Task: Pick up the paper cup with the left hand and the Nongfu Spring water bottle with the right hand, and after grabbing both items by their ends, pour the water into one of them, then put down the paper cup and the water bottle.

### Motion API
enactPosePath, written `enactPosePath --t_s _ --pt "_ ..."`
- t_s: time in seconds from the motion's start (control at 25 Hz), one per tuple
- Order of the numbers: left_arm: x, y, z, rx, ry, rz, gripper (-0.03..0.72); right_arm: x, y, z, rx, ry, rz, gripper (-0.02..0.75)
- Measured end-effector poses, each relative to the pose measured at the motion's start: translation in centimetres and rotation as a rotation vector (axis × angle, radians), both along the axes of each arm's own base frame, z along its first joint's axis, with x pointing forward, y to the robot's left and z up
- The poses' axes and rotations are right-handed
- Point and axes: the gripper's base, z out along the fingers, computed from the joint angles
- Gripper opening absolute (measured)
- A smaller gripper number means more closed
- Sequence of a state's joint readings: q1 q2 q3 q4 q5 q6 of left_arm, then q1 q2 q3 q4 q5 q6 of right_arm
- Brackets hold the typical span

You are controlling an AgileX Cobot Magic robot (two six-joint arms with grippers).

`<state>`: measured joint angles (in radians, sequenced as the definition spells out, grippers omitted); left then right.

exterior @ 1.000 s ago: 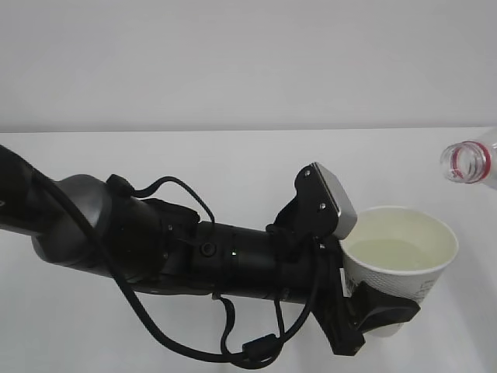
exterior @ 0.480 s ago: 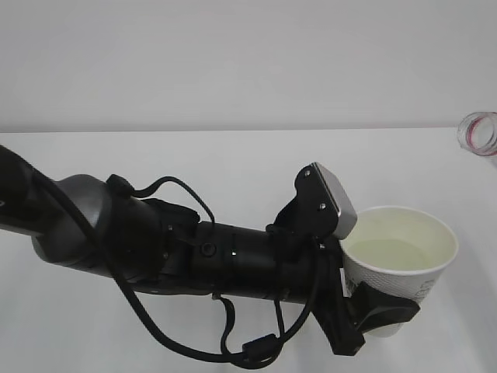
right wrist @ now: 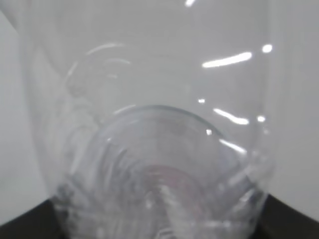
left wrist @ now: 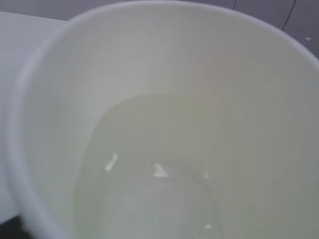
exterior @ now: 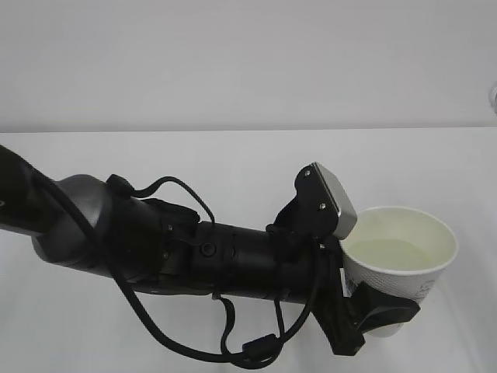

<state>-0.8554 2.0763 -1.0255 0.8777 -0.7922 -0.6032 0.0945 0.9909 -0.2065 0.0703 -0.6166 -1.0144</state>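
- Now the left hand's pincer (exterior: 378,311) holds the paper cup (exterior: 400,260) low on its wall, black fingers (exterior: 386,312) clamped on either side near the base; the cup stands upright at about four o'clock in the exterior view, lifted off the white counter (exterior: 233,155).
- Inside the cup lies the water (left wrist: 149,174), a pale pool covering the bottom and reaching partway up the cream wall, with small glints on its surface in the left wrist view.
- Up at two o'clock, right on the frame's edge, only a faint sliver shows; it may be the Nongfu Spring water bottle (right wrist: 159,149), but the exterior view cannot settle that.
- The right wrist view looks straight along the clear ribbed body of the bottle, which fills the frame; a reddish blur shows at its far end. Black edges at the bottom corners suggest the right hand's pincer grips the bottle's end, though the fingers themselves are hidden.
- Judging by the filled cup and the bottle well apart from it, the pour looks finished and the setting-down step is in hand.
- Next, each hand needs to lower level and slowly: the cup kept upright so nothing slops, then the pincers spread only once both bases rest on the counter.
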Motion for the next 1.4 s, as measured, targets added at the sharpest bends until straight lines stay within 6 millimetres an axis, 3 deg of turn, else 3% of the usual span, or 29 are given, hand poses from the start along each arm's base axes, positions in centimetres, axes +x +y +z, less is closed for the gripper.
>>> enactPosePath --t_s 0.28,0.72,1.4 --pt "0.0 0.0 0.0 0.000 0.000 0.000 0.506 0.0 0.0 0.3 0.419 -0.007 -0.030 0.438" --pt "0.0 0.0 0.0 0.000 0.000 0.000 0.505 0.1 -0.8 0.3 0.791 -0.022 -0.133 0.438" --pt "0.0 0.0 0.0 0.000 0.000 0.000 0.504 2.1 -1.1 -3.5 0.874 0.118 -0.271 0.438"
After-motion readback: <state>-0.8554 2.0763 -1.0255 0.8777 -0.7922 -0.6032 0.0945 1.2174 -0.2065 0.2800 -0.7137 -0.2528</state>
